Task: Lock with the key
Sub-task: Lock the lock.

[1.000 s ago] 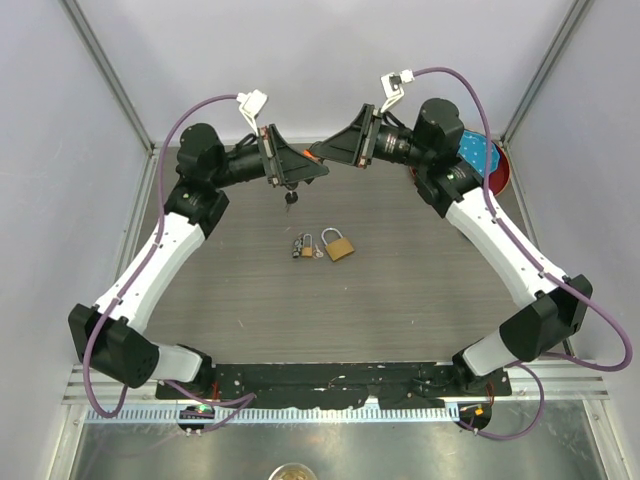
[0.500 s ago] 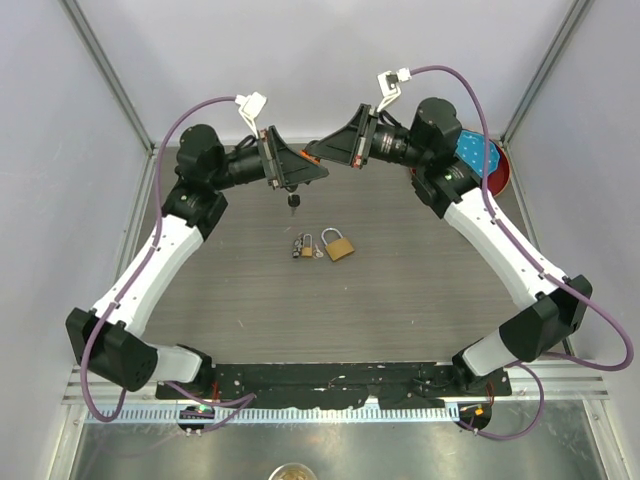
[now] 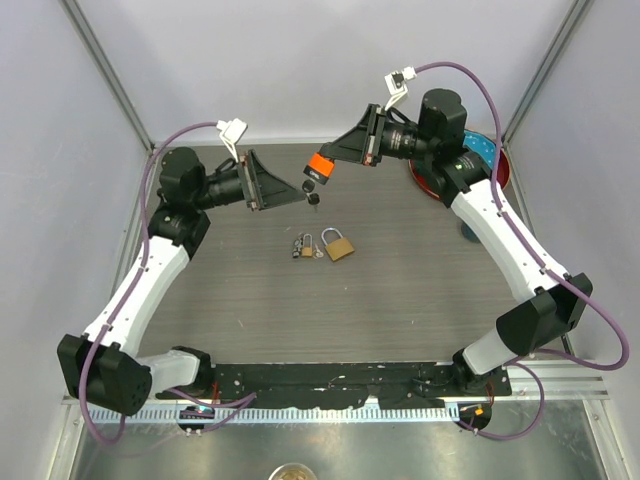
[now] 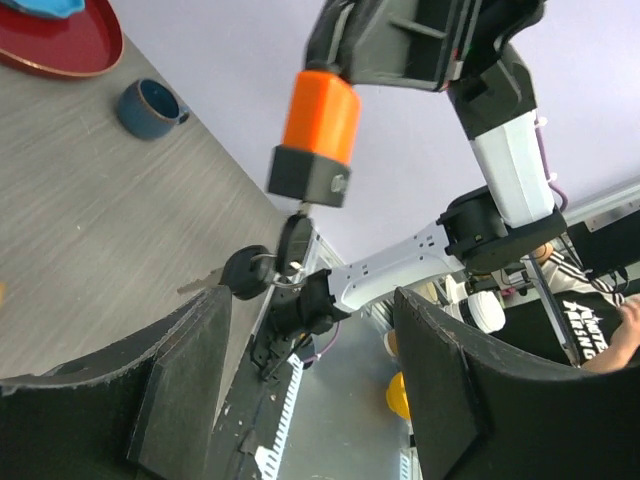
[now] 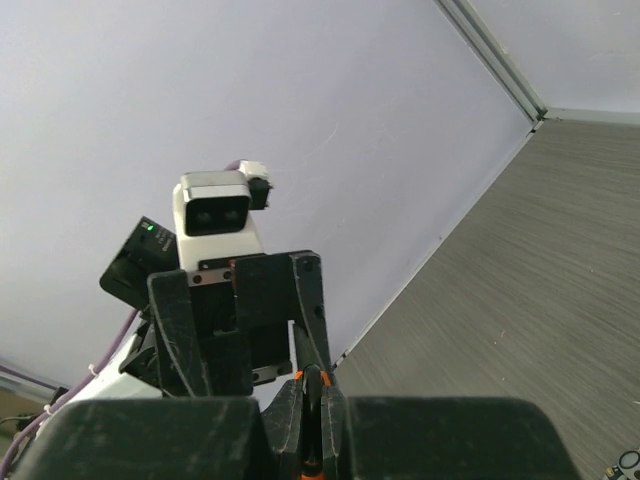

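Observation:
An orange and black padlock (image 3: 322, 166) hangs in the air above the far middle of the table. My right gripper (image 3: 340, 156) is shut on its shackle (image 5: 318, 392). A key (image 4: 295, 245) sits in the lock's underside, with a black-headed key (image 4: 246, 272) dangling from its ring; the keys also show in the top view (image 3: 313, 197). My left gripper (image 3: 292, 192) is open and empty, just left of the lock and not touching it. In the left wrist view the padlock (image 4: 320, 130) hangs beyond the spread fingers (image 4: 190, 380).
A brass padlock (image 3: 338, 246) and a small lock with keys (image 3: 303, 248) lie on the middle of the table (image 3: 400, 300). A red plate (image 3: 492, 170) sits at the far right. A blue cup (image 4: 150, 105) stands near it.
My left arm has pulled back to the left and its jaws have opened. The orange padlock, hidden between the grippers before, now hangs from my right gripper with the keys dangling.

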Robot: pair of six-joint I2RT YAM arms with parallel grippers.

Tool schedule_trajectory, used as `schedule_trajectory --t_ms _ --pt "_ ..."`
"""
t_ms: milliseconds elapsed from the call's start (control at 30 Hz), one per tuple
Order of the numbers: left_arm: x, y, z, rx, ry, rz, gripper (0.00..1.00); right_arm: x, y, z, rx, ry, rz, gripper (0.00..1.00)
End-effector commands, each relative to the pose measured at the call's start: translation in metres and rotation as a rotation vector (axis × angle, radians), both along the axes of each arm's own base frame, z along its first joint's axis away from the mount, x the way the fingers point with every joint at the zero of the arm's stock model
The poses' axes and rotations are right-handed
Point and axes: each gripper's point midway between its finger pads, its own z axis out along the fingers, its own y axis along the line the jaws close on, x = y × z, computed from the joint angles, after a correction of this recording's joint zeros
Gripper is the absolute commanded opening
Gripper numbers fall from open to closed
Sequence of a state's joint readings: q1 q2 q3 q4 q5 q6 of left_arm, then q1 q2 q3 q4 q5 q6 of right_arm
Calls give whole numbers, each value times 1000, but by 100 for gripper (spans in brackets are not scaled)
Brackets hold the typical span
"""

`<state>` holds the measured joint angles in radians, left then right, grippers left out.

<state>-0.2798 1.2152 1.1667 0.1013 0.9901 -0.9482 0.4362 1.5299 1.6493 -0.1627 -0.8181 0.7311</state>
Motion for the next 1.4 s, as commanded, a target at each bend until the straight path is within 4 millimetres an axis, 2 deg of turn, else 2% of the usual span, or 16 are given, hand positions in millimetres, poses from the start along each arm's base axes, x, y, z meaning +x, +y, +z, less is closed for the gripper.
schedule_trajectory --t_ms 0,67,300,400,467,567,600,667,700,800,967,1000,1267,1367 --pt "-13 -1 2 -26 -29 -54 69 -11 -2 40 54 -117 24 2" --pt "-11 -3 -1 -29 -30 -53 72 -11 -1 40 55 -114 27 2" --pt "-4 -16 -8 -47 -19 -73 72 -11 -1 37 57 -102 30 2" --pt "-7 -26 -9 -47 -21 -101 70 -10 0 36 58 -99 27 2" --pt "-11 -32 -11 -43 -19 -125 65 -9 -1 38 63 -103 24 2" --pt "-16 -35 -16 -38 -12 -147 50 -9 -1 40 65 -107 19 2" --pt "-17 -34 -20 -35 -5 -150 38 -9 0 40 65 -109 18 2" --pt "-21 -33 -23 -31 2 -158 27 -7 0 38 62 -108 15 2" --pt "-24 -32 -27 -24 17 -163 15 -7 0 37 60 -109 18 2" --pt "-30 -30 -44 11 54 -169 0 -4 1 35 57 -106 18 1" --pt "-49 -22 -65 61 92 -186 0 4 -3 33 53 -111 7 2" --pt "-52 -21 -76 74 124 -189 0 5 -4 34 54 -114 7 2" --pt "-80 -12 -101 98 198 -236 0 11 -5 31 54 -121 31 1" --pt "-77 -9 -111 113 204 -198 0 16 -3 19 36 -100 43 1"
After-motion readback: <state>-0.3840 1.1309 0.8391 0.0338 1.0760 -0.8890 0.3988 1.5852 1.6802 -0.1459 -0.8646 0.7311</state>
